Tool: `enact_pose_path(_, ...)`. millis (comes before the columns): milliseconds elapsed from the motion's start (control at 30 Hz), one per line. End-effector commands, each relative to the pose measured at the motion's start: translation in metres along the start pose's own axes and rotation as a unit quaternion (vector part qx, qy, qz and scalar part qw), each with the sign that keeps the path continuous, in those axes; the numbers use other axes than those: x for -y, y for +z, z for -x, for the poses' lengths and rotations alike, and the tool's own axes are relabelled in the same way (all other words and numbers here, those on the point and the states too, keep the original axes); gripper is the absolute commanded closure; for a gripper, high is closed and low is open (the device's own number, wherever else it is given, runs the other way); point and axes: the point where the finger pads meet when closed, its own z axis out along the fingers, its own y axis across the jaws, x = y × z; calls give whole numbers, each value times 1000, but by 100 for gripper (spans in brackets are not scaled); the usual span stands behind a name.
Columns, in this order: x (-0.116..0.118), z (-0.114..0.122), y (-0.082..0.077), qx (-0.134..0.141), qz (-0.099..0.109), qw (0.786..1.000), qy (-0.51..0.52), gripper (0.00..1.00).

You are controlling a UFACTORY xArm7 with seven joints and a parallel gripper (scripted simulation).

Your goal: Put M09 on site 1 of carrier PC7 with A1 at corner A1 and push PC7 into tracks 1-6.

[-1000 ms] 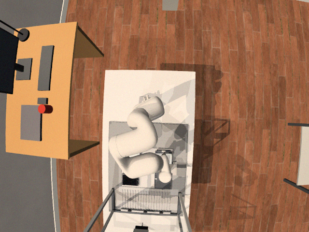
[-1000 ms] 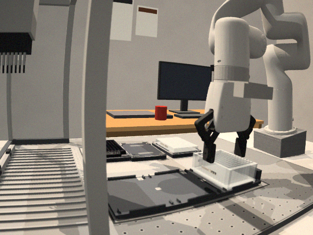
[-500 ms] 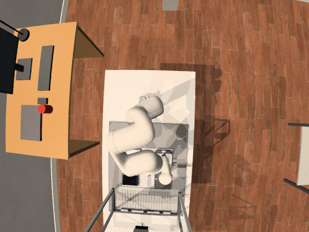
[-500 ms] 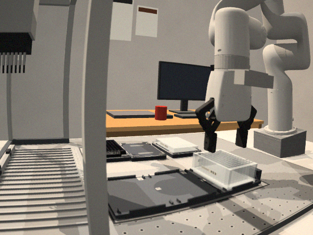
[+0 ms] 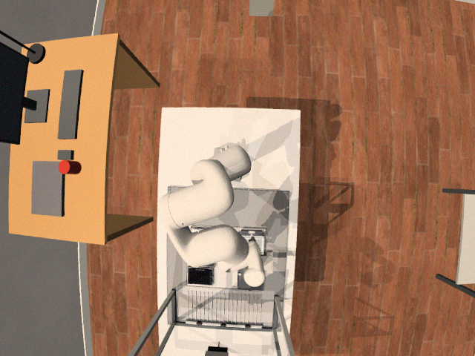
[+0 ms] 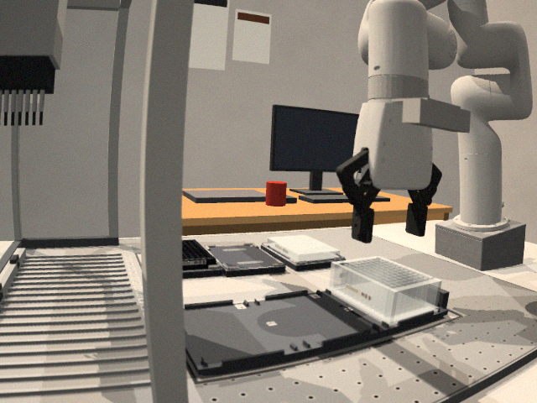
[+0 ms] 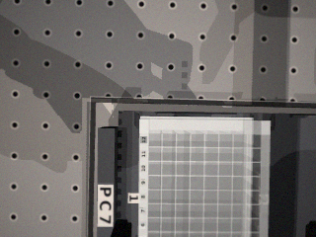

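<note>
The clear deep-well block M09 (image 6: 385, 288) sits on site 1 of the black carrier PC7 (image 6: 277, 332), at the handle end, and looks flat between the locators. My gripper (image 6: 389, 232) is open and empty. It hangs a little above the block and clear of it. The wrist view looks straight down on the block (image 7: 204, 178), the PC7 label on the handle (image 7: 105, 204) and the site mark 1 (image 7: 132, 197); my fingertips show at the bottom edge of that view. Sites 2 and 3 of the carrier are bare. The carrier lies on the apron beside the rails (image 6: 65, 312).
Behind the carrier stand three nests in a row: a black fine-welled plate (image 6: 197, 255), an empty middle nest (image 6: 245, 258) and a white plate (image 6: 301, 248). A grey frame post (image 6: 164, 199) hides part of the carrier. The arm covers most of the deck in the overhead view.
</note>
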Motion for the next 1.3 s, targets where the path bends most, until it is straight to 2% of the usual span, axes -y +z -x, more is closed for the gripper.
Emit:
enact_pose_path(0, -1, -1, -8, -1, 2, 1000, 0, 0)
enact_pose_path(1267, -1, -1, -65, -1, 2, 1000, 0, 0)
